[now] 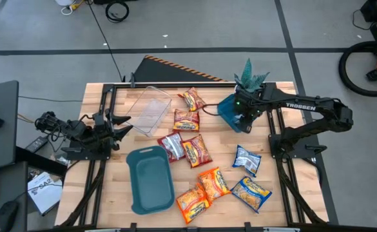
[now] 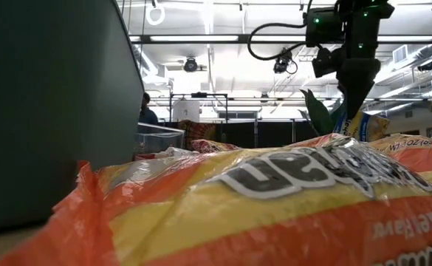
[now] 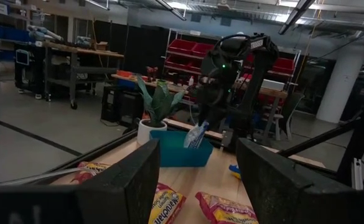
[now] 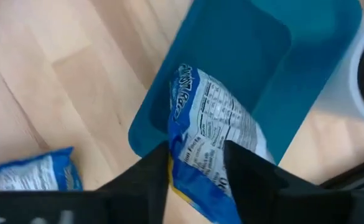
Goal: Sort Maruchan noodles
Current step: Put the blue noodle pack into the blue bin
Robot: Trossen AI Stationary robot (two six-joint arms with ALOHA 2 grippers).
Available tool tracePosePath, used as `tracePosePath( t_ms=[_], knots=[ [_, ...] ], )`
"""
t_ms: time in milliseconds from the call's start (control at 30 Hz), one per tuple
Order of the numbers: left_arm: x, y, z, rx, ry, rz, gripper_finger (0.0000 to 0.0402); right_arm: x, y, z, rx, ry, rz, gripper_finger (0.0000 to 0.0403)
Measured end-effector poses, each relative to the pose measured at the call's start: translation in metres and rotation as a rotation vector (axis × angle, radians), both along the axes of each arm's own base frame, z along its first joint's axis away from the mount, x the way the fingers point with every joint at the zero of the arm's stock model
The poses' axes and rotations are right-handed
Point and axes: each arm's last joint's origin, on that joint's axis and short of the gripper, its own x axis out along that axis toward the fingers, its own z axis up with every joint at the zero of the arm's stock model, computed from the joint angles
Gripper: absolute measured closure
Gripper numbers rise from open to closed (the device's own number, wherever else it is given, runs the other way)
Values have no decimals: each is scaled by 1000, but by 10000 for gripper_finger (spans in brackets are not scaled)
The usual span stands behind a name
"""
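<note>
Several Maruchan noodle packets lie flat across the wooden table: red ones (image 1: 185, 120), orange ones (image 1: 212, 182) and blue-and-yellow ones (image 1: 247, 159). My right gripper (image 4: 196, 168) points down over a small teal tray (image 1: 230, 111) at the far right. Its fingers stand apart, with a blue-and-white packet (image 4: 213, 124) between them. The packet's lower end reaches into the tray (image 3: 178, 152). My left gripper (image 3: 197, 180) waits open at the table's left edge, with nothing in it. My right gripper has its fingers (image 4: 157, 177) on either side of the blue-and-white packet's upper end (image 4: 197, 155), coming from above. I cannot tell whether they touch it. The packet stands tilted, printed back toward the wrist camera, with its lower end in the teal tray.
A larger teal tray (image 1: 151, 180) lies at the near middle, and a clear bin (image 1: 151, 109) sits at the far middle. A potted plant (image 1: 249, 76) stands just behind the small tray. An orange packet (image 2: 275, 199) fills the front of the low view.
</note>
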Motion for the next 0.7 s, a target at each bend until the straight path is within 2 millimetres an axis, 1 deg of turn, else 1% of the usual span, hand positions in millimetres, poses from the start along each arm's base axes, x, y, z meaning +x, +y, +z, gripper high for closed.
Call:
tracePosePath(
  t_ms=[200,267,333,400,467,567,700],
  knots=[
    [0,0,0,2,1,0,184,3,0,-5,-25,62,138,151],
    [0,0,0,2,2,0,184,6,-2,-9,-24,93,161,135],
    [0,0,0,3,3,0,184,9,-4,-14,-35,143,190,129],
    [0,0,-1,5,9,0,184,10,-5,-19,-61,205,213,132],
    [0,0,-1,10,13,0,184,10,-6,-22,-104,270,233,145],
    [0,0,-1,11,13,1,184,10,-6,-23,-161,336,276,175],
    [0,0,-1,11,13,1,184,11,-4,-22,-189,355,322,222]
  ],
)
